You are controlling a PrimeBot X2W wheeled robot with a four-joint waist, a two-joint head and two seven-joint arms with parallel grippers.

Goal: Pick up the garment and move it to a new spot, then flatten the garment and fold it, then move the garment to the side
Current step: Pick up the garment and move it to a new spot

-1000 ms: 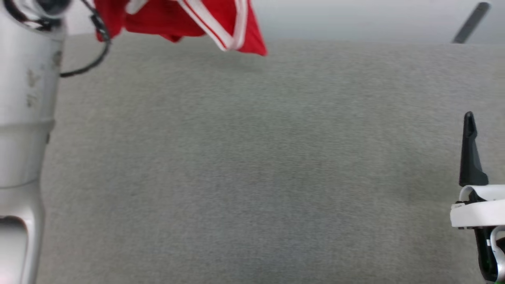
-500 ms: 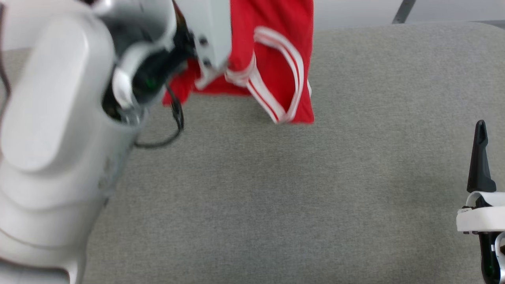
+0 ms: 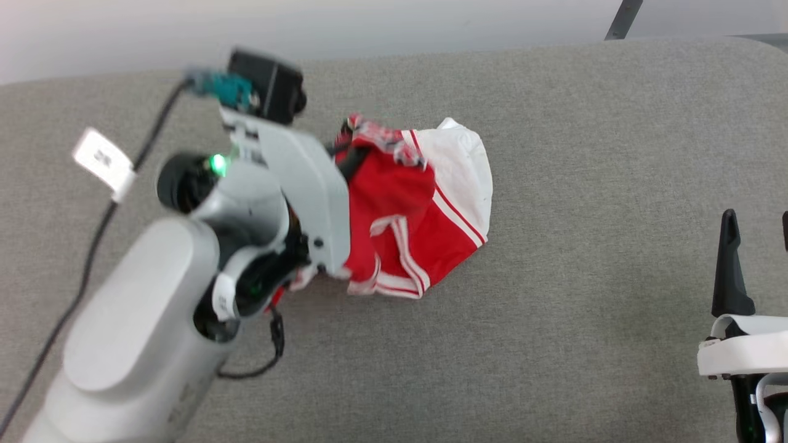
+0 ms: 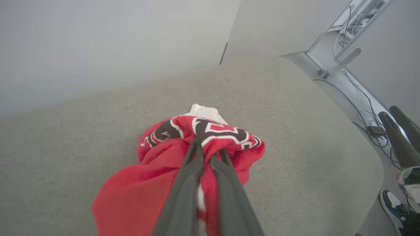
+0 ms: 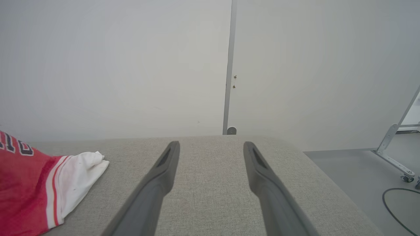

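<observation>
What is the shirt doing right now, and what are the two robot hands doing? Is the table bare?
garment: crumpled in a heap, lying on the table, one white sleeve sticking out, not flat or folded.
left gripper: shut, pinching a bunch of the garment.
right gripper: open, holding nothing, apart from the garment.
grey table: bare around the garment.

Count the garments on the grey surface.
1. The garment lies bunched near the middle of the grey surface, pinched by the left gripper. Its folds could hide another.
</observation>
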